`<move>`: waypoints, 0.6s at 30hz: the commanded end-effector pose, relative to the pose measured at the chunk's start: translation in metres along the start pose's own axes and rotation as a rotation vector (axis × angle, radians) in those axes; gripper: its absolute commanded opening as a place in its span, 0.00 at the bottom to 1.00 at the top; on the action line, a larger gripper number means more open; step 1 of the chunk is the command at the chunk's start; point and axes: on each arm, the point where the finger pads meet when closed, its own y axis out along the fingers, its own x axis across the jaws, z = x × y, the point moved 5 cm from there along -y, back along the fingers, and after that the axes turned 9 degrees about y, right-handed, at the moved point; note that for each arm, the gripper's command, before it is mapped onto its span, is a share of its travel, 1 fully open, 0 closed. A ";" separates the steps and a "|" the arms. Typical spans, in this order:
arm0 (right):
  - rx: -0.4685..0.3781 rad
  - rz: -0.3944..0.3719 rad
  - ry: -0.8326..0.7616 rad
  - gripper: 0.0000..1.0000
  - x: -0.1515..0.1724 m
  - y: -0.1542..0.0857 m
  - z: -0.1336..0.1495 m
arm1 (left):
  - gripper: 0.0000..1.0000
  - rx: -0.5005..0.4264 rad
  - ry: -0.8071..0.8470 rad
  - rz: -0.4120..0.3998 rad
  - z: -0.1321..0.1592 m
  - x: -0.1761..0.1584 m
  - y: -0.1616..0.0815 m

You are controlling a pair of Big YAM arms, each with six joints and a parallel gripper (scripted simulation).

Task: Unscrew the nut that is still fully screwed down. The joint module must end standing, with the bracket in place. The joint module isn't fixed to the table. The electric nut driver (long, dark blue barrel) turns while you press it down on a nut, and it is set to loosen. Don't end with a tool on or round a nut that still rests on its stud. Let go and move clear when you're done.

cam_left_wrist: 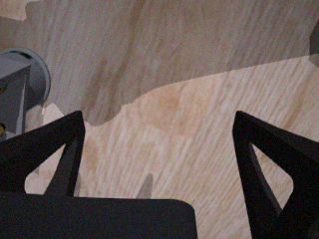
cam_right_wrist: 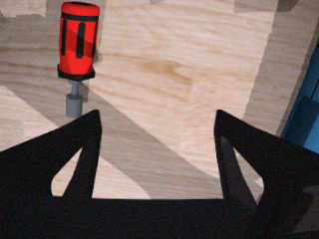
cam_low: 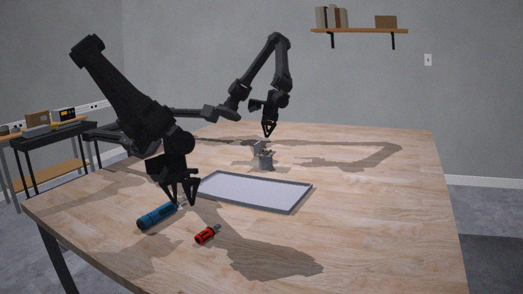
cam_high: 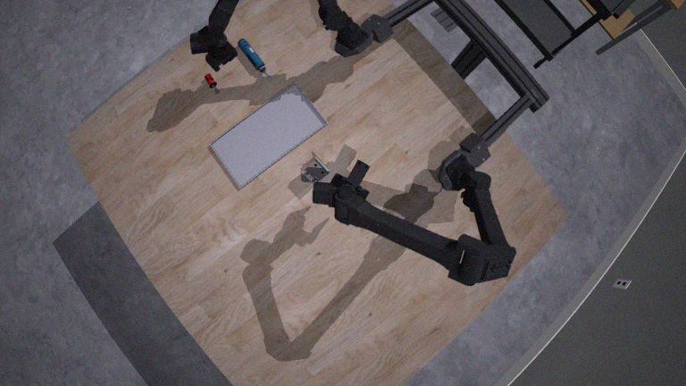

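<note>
The grey joint module (cam_low: 265,158) with its bracket and brass nuts stands upright beyond the tray; it also shows in the overhead view (cam_high: 314,169) and at the left edge of the left wrist view (cam_left_wrist: 20,90). My left gripper (cam_low: 267,133) is open and empty, hovering above and just beside the module, over bare wood (cam_left_wrist: 159,153). The blue nut driver (cam_low: 156,216) lies flat on the table. My right gripper (cam_low: 183,198) is open and empty, low over the wood between the nut driver (cam_right_wrist: 306,114) and a red stubby screwdriver (cam_right_wrist: 79,40).
A shallow grey tray (cam_low: 254,190) lies between the tools and the module. The red screwdriver (cam_low: 205,234) lies near the table's front edge. Both arms' bases sit on a dark frame (cam_high: 485,47) at the table's side.
</note>
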 end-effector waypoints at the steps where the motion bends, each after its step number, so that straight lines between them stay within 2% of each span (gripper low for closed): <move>1: -0.025 -0.017 -0.007 0.65 0.015 0.007 -0.016 | 0.86 0.018 -0.002 -0.020 0.006 0.005 -0.010; 3: -0.025 -0.017 -0.007 0.65 0.015 0.007 -0.016 | 0.86 0.018 -0.002 -0.020 0.006 0.005 -0.010; 4: -0.027 -0.048 -0.038 0.65 0.032 -0.002 -0.002 | 0.86 0.018 -0.002 -0.020 0.006 0.005 -0.010; 15: -0.122 -0.170 -0.156 0.65 0.141 -0.015 0.046 | 0.86 0.018 -0.002 -0.020 0.006 0.005 -0.010; 18: -0.131 -0.145 -0.135 0.65 0.135 -0.003 0.032 | 0.86 0.018 -0.002 -0.020 0.006 0.005 -0.010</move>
